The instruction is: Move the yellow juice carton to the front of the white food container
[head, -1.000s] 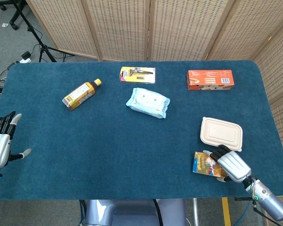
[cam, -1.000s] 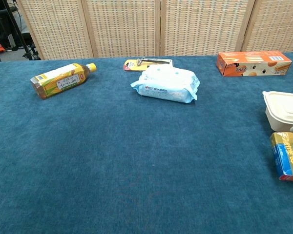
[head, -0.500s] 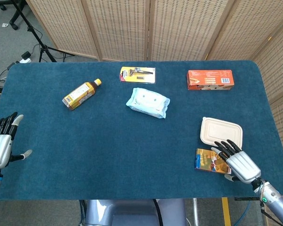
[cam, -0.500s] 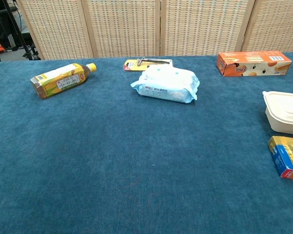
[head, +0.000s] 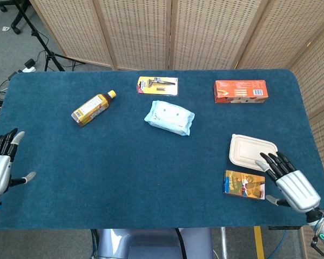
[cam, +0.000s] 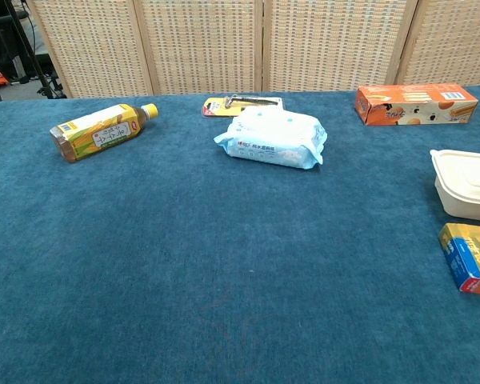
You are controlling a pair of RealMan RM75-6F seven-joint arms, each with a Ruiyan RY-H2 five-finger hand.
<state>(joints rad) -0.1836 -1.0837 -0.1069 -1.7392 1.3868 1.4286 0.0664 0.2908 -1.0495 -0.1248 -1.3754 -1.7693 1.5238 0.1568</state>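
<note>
**Yellow carton lies in front of the container**

Yellow juice carton [head: 244, 185] lies flat on the blue table [head: 124, 172], just beside the near edge of the white food container [head: 253, 152], on the robot's side of it. The right hand [head: 291, 183] hovers next to the carton with fingers spread, holding nothing and apparently not touching it. The left hand [head: 1, 164] is well apart at the left table edge, fingers likewise spread and empty.

Judging by this layout, the placement looks done and the step in hand is the release and retreat. What remains is drawing the right hand clear without brushing carton or container.
</note>
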